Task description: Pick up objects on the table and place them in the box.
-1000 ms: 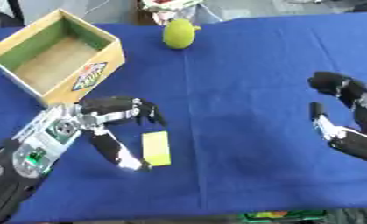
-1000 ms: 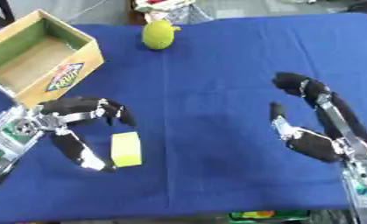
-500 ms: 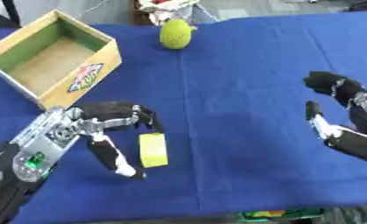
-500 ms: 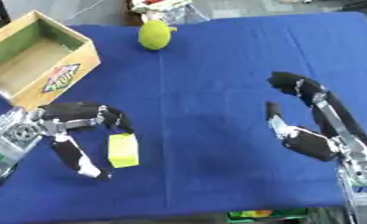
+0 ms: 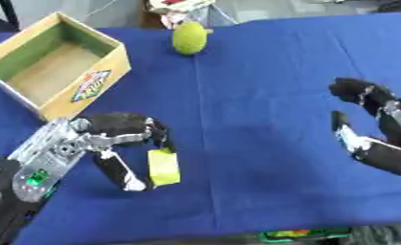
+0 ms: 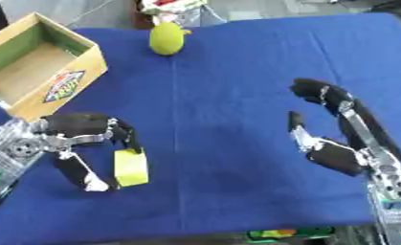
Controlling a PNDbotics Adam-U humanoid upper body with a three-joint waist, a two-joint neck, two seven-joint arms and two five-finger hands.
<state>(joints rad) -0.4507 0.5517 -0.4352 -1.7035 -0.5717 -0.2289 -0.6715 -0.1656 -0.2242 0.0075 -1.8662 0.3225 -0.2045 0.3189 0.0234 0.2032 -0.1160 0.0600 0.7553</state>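
Left hand (image 5: 111, 139) observed near the bench's front left corner, fingers and thumb curled around a yellow block (image 5: 163, 166), with fingertips on its top end and thumb at its lower end. Whether the block is clear of the blue bench (image 5: 262, 86) cannot be told. Right hand (image 6: 337, 134) near the right edge, fingers spread and relaxed, grasping nothing. Open box (image 5: 49, 72) sits at the far left corner. A green fruit (image 5: 189, 38) rests at the far edge, well apart from both hands.
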